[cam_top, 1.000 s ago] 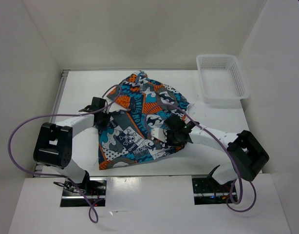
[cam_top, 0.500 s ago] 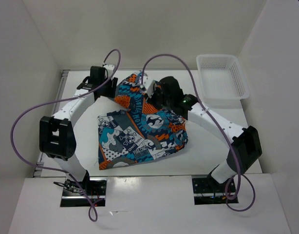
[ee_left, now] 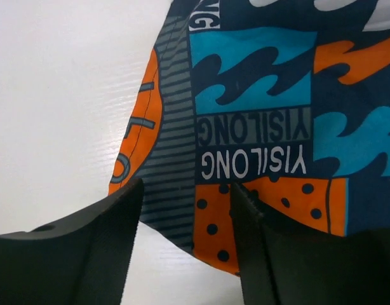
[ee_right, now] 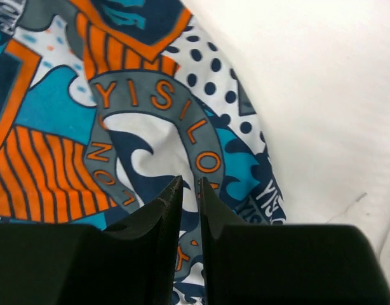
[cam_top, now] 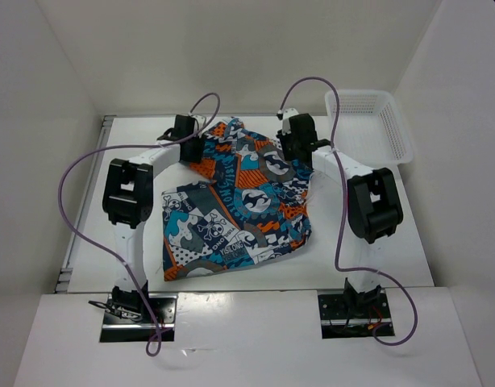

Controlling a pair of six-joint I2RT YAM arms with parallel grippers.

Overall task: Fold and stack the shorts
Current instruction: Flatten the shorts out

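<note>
Shorts lie rumpled mid-desk. The left claw gapes over their orange hem, holding nothing. The right claw is nearly closed, apparently empty. Uneven pinches could drag one corner and skew the fold.

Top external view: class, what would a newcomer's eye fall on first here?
The loudly printed shorts, teal, orange, white and dark grey, lie spread out at the centre. The left gripper and right gripper reach to their far edge, one on each side. A white mesh basket sits in the far right corner.
</note>
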